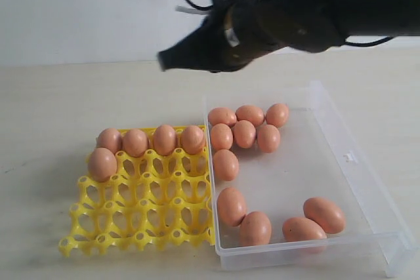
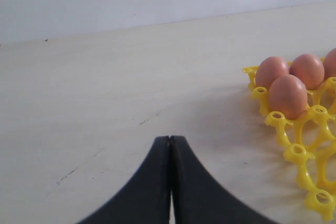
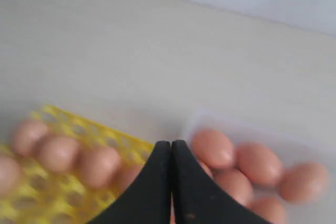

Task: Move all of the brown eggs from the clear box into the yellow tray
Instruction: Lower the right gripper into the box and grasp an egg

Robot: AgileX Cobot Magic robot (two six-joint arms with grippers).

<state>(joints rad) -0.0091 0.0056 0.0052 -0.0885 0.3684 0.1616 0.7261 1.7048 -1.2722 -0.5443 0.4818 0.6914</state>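
1. Eleven brown eggs point(image 1: 244, 134) lie in the clear box point(image 1: 357, 162). Five more sit in cups of the yellow tray point(image 1: 141, 221), which stands just beside the box.
2. The right gripper point(image 1: 163, 61) hangs above tray and box, jaws pressed together, holding nothing.
3. The left gripper point(image 2: 169, 141) is closed too and empty, near the tray.

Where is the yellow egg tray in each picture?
Exterior view: yellow tray at lower left, beside the clear box.
Left wrist view: yellow tray at the picture's right edge.
Right wrist view: yellow tray at the picture's lower left, blurry.
Shared landmark: the brown eggs sitting in its cups show in all three.
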